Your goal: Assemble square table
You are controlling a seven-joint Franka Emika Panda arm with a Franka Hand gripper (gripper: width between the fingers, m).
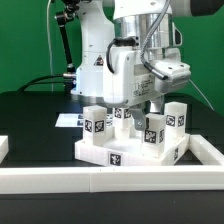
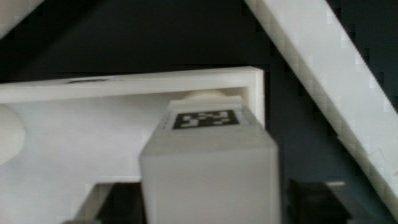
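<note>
The white square table slab (image 1: 110,152) lies at the front of the black surface with a tag on its front edge. Several short white tagged legs stand on it, one at the left (image 1: 95,121) and one at the right (image 1: 176,115). My gripper (image 1: 140,106) is down over the front-right leg (image 1: 152,130). In the wrist view this leg (image 2: 208,150) stands upright at a corner of the slab (image 2: 107,92), tag on its side. My gripper (image 2: 214,198) has a dark finger (image 2: 114,200) against each side of the leg, with no gap showing.
A long white rail (image 1: 110,180) borders the front of the black surface and turns up the right side (image 1: 206,150). It crosses the wrist view (image 2: 329,70) close to the slab's corner. The marker board (image 1: 68,120) lies behind the slab on the left.
</note>
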